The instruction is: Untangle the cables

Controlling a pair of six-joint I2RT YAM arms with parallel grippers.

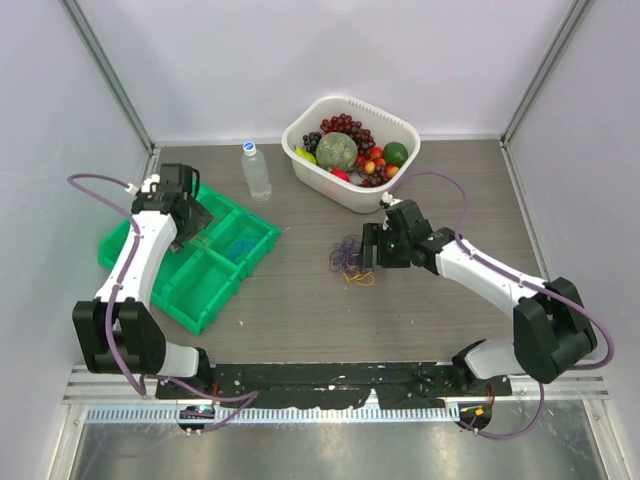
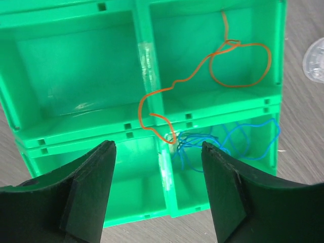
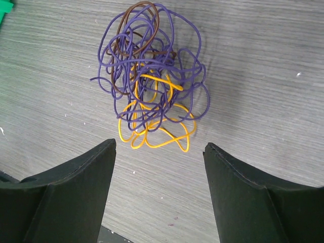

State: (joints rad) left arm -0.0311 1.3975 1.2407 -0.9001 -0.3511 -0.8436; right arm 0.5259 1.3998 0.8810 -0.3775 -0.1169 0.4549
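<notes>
Clutter rings the work area in the top view: a white basket of fruit at upper centre, a clear bottle standing upright left of it, and a green tray of compartments at the left edge. The tangled bunch of purple, brown and yellow cables lies on bare table near frame centre, apart from the tray and the basket. The right gripper sits just beside it on its right, with the basket close behind the arm and open table below and to the left.

The left gripper hangs over the tray near the left wall. Its wrist view shows what the top view barely gives: an orange cable draped across a divider between two upper compartments, and a blue cable bundled in the lower right one. The left gripper is spread apart, grasping nothing.

From the right wrist, the bunch fills the upper middle of the frame, yellow loops lowest. The right gripper is spread wide below it, not touching.
</notes>
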